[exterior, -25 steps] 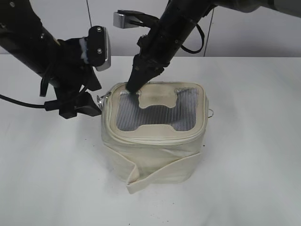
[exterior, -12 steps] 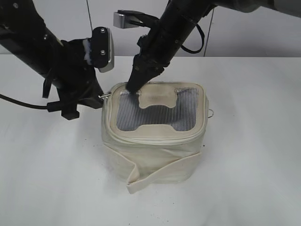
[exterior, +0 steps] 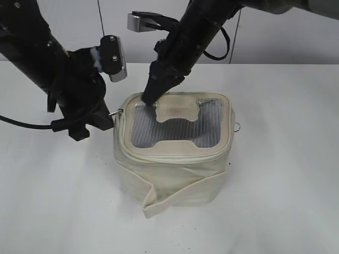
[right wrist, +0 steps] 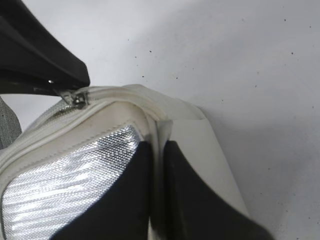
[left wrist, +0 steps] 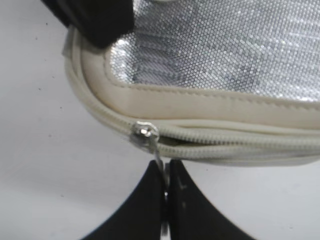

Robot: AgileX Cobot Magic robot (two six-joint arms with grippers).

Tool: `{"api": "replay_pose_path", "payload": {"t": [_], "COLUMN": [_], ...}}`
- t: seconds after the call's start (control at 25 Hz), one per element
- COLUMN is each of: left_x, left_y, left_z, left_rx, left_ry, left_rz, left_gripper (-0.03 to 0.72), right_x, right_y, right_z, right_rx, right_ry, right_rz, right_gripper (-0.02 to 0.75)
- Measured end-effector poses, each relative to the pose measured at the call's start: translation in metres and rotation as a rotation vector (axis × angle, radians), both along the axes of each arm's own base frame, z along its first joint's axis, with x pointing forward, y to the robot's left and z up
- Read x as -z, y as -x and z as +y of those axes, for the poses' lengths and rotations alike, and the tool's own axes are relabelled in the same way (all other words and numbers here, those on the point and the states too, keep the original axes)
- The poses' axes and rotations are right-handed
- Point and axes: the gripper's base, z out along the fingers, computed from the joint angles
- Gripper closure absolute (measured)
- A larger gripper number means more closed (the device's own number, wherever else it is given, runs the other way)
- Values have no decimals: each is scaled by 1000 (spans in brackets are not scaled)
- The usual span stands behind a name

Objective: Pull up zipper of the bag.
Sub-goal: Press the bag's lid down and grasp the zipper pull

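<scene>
The cream bag (exterior: 175,177) stands upright on the white table, its mesh lid facing up. The zipper (left wrist: 240,145) runs round the lid rim. In the left wrist view its track is joined left of the slider and parted right of it. My left gripper (left wrist: 165,172) is shut on the silver zipper pull (left wrist: 146,133) at the bag's back left corner (exterior: 117,112). The pull also shows in the right wrist view (right wrist: 77,98). My right gripper (right wrist: 157,152) is shut on the cream lid rim at the bag's back edge (exterior: 149,97).
A loose cream strap flap (exterior: 159,203) hangs at the bag's front. A second small metal ring (exterior: 238,127) sticks out at the bag's right side. The white table (exterior: 286,185) lies all round the bag. A black cable (exterior: 21,123) trails at the left.
My left arm has turned and shifted at the bag's left corner and closed on the pull. The pull has moved slightly along the rim. The right arm has not moved.
</scene>
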Motion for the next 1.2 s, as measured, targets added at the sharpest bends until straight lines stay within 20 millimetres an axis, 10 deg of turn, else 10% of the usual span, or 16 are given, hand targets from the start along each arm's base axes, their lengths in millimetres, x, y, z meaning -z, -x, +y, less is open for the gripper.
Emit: {"api": "replay_pose_path", "payload": {"t": [1.2], "left_x": [-17], "left_y": [38], "left_z": [-7], "left_rx": [-536], "left_ry": [57], "left_rz": [439], "left_gripper": [690], "right_x": [-9], "right_y": [-1], "right_z": [3], "right_rx": [92], "right_ry": [25], "right_rz": [21], "right_gripper": [698]}}
